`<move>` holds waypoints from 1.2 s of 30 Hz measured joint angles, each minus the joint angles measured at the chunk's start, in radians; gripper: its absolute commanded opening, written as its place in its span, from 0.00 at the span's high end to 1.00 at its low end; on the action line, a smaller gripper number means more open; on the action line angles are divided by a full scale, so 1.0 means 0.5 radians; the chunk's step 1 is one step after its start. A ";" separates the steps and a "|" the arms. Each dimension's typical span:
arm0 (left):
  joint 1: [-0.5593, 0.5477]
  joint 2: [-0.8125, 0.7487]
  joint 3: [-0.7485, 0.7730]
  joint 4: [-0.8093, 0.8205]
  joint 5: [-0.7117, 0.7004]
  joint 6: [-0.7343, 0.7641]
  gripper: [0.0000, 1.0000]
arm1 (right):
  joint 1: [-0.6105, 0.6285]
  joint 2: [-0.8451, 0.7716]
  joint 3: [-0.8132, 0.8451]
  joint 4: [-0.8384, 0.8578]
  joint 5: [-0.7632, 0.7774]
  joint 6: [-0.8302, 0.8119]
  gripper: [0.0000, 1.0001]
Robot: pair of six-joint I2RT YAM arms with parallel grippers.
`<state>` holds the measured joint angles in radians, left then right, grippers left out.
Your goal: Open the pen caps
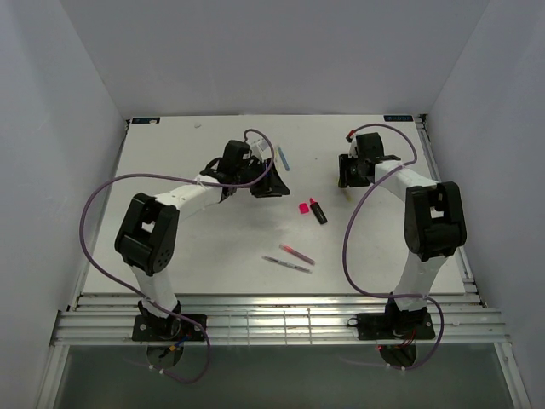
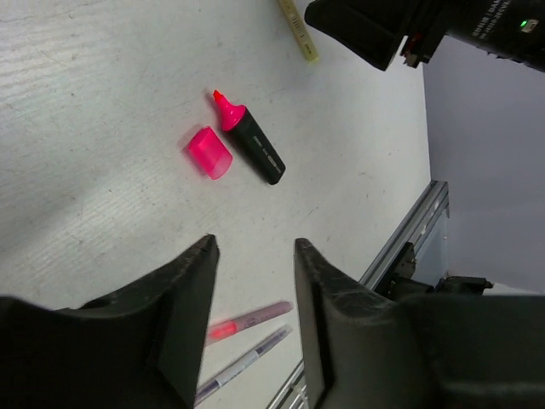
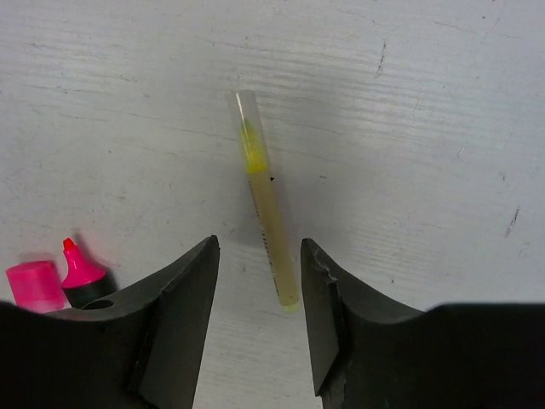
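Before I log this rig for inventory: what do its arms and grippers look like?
The left arm and right arm have white links with bulky black joint housings. A purple cable loops along each. The left gripper and right gripper each have two matte black tapering fingers.

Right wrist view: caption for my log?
Open right jaws frame a capped yellow pen; pink highlighter lies uncapped beside its cap.

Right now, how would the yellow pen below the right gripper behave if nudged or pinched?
The yellow pen is a thin round barrel lying flat on the table, so a nudge would probably roll it. It looks light and stiff; smooth plastic may slip in the right gripper.
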<state>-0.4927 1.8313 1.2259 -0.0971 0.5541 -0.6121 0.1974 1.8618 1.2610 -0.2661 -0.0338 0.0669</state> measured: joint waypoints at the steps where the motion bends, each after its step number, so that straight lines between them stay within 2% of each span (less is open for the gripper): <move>1: 0.002 -0.024 -0.013 0.007 0.010 -0.003 0.54 | 0.000 0.000 -0.002 0.000 0.000 -0.001 0.53; 4: 0.011 -0.079 -0.046 0.018 0.027 -0.007 0.62 | -0.001 0.015 -0.002 0.000 0.001 -0.011 0.63; 7: 0.013 -0.101 -0.071 0.035 0.041 -0.011 0.68 | -0.001 0.054 -0.002 0.000 0.004 -0.016 0.65; 11: 0.014 -0.105 -0.097 0.038 0.056 -0.012 0.70 | 0.000 0.141 -0.002 -0.002 0.010 -0.031 0.66; 15: 0.017 -0.107 -0.116 0.037 0.063 -0.013 0.71 | 0.000 0.153 -0.002 0.013 0.014 -0.051 0.73; 16: 0.018 -0.108 -0.119 0.038 0.064 -0.015 0.73 | 0.000 0.153 -0.004 0.012 0.012 -0.049 0.76; 17: 0.019 -0.110 -0.123 0.038 0.065 -0.019 0.84 | 0.000 0.153 -0.006 0.014 0.013 -0.052 0.82; 18: 0.021 -0.112 -0.127 0.038 0.067 -0.028 0.90 | 0.000 0.153 -0.011 0.021 0.012 -0.060 0.86; 20: 0.024 -0.117 -0.137 0.047 0.074 -0.046 0.93 | 0.004 0.142 -0.030 0.047 0.010 -0.061 0.92; 22: 0.027 -0.118 -0.150 0.064 0.098 -0.072 0.94 | 0.015 0.113 -0.069 0.077 0.011 -0.055 0.92; 26: 0.030 -0.118 -0.159 0.168 0.169 -0.163 0.90 | 0.086 -0.024 -0.201 0.053 -0.040 -0.019 0.92; 30: 0.034 -0.118 -0.178 0.325 0.256 -0.269 0.70 | 0.216 -0.293 -0.300 0.032 -0.166 0.043 0.92; 31: 0.034 -0.118 -0.184 0.359 0.275 -0.296 0.62 | 0.252 -0.375 -0.322 0.041 -0.210 0.061 0.92; 34: 0.035 -0.118 -0.192 0.429 0.311 -0.365 0.54 | 0.357 -0.610 -0.407 0.074 -0.351 0.104 0.92; 36: 0.035 -0.118 -0.192 0.468 0.324 -0.402 0.53 | 0.420 -0.736 -0.478 0.089 -0.429 0.128 0.92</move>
<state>-0.4751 1.7721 1.1297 0.1371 0.7162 -0.8131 0.4076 1.4937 1.0222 -0.2214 -0.2481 0.1310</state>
